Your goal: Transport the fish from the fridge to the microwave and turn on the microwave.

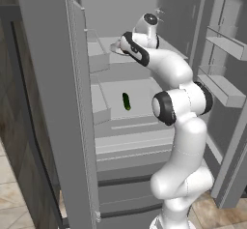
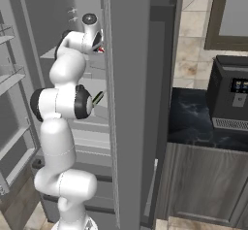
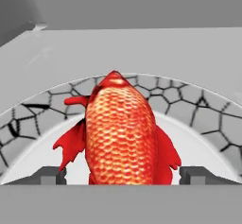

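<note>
We see our gripper (image 3: 122,176) spread wide, one fingertip (image 3: 49,176) on each side of the fish (image 3: 120,135), not clamped on it. The fish lies directly ahead between the tips: red-orange, scaly, with red fins. It rests on a white plate (image 3: 208,119) with a cracked-pattern rim, on a grey shelf (image 3: 142,48) inside the open fridge (image 1: 48,102). Below our gripper, a dark green item (image 1: 127,101) lies on a lower shelf.

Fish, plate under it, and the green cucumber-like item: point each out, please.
fish (image 3: 120,133): hand view, middle of its scaled body.
plate (image 3: 208,119): hand view, crackle-patterned rim at right.
green cucumber-like item (image 1: 127,101): left base view, its middle, on a fridge shelf.
</note>
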You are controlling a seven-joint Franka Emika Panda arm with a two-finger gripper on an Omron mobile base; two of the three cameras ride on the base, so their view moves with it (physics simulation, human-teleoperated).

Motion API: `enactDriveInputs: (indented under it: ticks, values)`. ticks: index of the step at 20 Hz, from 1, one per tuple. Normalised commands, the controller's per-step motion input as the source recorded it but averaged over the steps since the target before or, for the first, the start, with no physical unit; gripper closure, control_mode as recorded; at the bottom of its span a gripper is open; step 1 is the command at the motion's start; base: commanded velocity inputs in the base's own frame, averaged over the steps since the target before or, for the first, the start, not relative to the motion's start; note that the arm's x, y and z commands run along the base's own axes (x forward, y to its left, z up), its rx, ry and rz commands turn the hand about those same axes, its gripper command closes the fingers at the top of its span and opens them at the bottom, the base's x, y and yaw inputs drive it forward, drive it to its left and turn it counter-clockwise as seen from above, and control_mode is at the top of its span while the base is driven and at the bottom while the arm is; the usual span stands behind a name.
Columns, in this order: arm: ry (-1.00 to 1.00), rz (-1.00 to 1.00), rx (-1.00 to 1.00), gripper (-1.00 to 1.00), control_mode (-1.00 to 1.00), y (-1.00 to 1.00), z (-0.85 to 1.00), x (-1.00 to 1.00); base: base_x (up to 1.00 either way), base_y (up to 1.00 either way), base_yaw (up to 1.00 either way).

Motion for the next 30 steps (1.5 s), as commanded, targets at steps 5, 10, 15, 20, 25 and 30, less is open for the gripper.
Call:
enactDriveInputs:
  ticks: [5, 10, 15, 20, 25, 30]
  values:
    - [0.00, 0.00, 0.00, 1.00, -1.00, 0.00, -0.30, 0.03, 0.00, 0.00, 0.00]
    - [0.00, 0.00, 0.00, 1.00, -1.00, 0.00, -0.33, 0.01, 0.00, 0.00, 0.00]
    - [0.01, 0.00, 0.00, 1.00, -1.00, 0.00, -0.10, 0.00, 0.00, 0.00, 0.00]
    - [0.00, 0.00, 0.00, 1.00, -1.00, 0.00, 0.00, 0.00, 0.00, 0.00, 0.00]
    - [-0.01, 0.00, 0.00, 1.00, -1.00, 0.00, 0.00, -0.04, 0.00, 0.00, 0.00]
    - [-0.03, 0.00, 0.00, 1.00, -1.00, 0.00, 0.00, -0.34, 0.00, 0.00, 0.00]
